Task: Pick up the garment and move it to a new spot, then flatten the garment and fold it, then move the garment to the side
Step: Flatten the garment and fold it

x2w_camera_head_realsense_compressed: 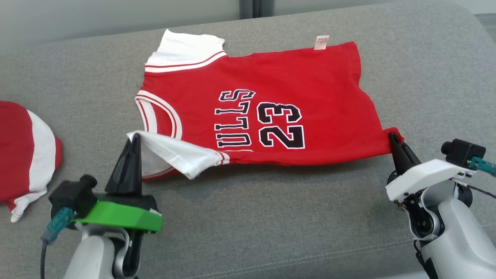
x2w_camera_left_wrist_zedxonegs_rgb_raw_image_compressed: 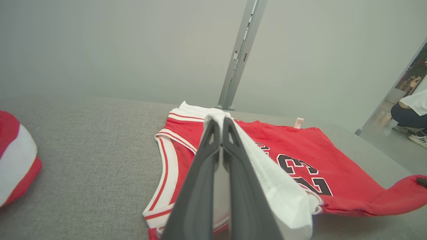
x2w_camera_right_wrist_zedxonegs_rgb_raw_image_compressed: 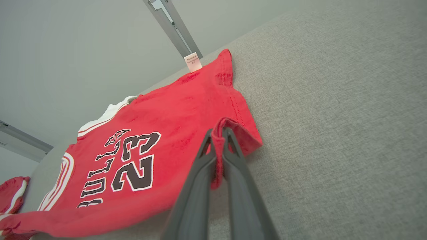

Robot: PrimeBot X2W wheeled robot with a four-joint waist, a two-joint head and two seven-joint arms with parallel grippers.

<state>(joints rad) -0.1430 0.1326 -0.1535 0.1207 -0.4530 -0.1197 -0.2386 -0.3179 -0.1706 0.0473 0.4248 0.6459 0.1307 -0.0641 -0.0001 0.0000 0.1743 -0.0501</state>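
red jersey (x2w_camera_head_realsense_compressed: 329,97), near corners inside left and right jaws

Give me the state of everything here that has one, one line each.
red jersey, spread print up on the grey cushion, near edge lifted at both ends.
left gripper, jaws shut on the red jersey's white sleeve.
right gripper, jaws shut on the red jersey's hem corner.
second red-and-white garment, lying bunched at the left, untouched.
white label, sticking out past the jersey's far edge.
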